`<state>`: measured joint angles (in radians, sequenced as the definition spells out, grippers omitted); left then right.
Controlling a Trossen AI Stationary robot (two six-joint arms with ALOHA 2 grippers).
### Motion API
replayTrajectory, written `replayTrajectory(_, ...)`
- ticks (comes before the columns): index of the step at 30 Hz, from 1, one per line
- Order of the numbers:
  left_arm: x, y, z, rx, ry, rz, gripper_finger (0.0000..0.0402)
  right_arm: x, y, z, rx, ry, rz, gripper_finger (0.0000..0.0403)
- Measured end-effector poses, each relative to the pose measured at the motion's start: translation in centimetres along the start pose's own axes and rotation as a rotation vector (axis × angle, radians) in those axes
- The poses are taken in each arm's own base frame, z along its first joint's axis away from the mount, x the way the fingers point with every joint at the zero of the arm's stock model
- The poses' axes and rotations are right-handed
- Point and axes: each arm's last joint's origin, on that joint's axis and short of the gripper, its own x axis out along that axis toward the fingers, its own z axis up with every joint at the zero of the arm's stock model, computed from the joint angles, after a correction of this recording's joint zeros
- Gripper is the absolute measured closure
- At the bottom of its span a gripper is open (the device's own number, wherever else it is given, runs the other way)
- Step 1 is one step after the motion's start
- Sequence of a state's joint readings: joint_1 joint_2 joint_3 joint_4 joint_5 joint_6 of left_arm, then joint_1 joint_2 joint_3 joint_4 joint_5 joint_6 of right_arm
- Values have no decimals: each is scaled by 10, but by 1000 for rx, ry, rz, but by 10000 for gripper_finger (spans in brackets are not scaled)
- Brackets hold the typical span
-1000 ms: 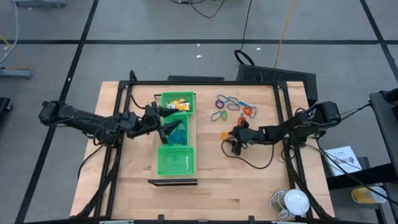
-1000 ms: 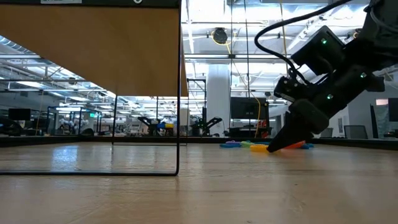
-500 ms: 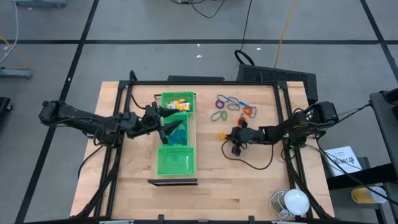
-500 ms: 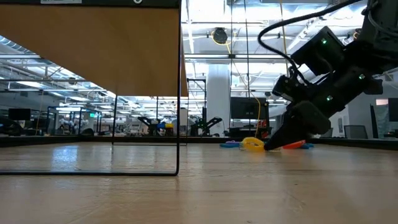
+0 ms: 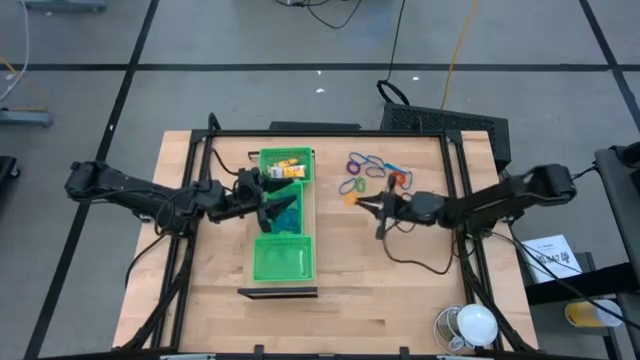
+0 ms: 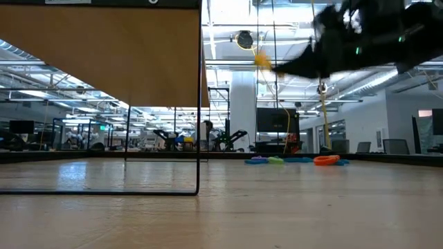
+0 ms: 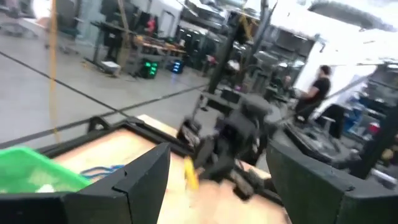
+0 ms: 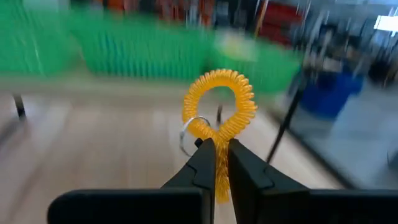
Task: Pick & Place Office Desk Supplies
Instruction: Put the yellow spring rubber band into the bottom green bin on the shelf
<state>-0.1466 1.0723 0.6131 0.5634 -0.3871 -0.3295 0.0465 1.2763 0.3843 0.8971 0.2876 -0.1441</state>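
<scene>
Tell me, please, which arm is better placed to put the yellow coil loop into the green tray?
The right. Its gripper is already shut on the yellow coil loop, lifted off the table and facing the green tray. The left gripper sits over the tray's middle compartment, holding no loop.

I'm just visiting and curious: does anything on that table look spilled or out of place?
Nothing looks spilled. Coloured loops lie bunched on the table beside the green tray. The right gripper holds a yellow coil loop in mid-air.
</scene>
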Motion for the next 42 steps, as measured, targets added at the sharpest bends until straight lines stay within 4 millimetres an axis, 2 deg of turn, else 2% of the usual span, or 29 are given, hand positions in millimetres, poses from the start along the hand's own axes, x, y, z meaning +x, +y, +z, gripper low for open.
replayTrajectory(4,15,-11,4,-2,12,-35,124,-9,-2,24,-17,-154,-7,389)
replayTrajectory(8,43,-22,2,55,91,-9,124,-15,0,33,-52,-212,0,389)
replayTrajectory(12,72,-30,3,82,128,18,124,-17,3,34,-71,-220,8,389)
replayTrajectory(25,145,-38,-25,162,191,21,124,-18,2,38,-77,-259,-4,388)
replayTrajectory(29,159,-35,-31,187,195,37,124,-18,3,38,-78,-260,2,388)
replayTrajectory(33,163,-26,-28,163,189,65,125,-18,4,38,-82,-257,6,388)
replayTrajectory(37,165,-20,-26,154,185,82,161,-18,4,38,-87,-254,7,388)
replayTrajectory(42,165,-19,-27,131,198,80,262,-18,4,36,-100,-243,9,388)
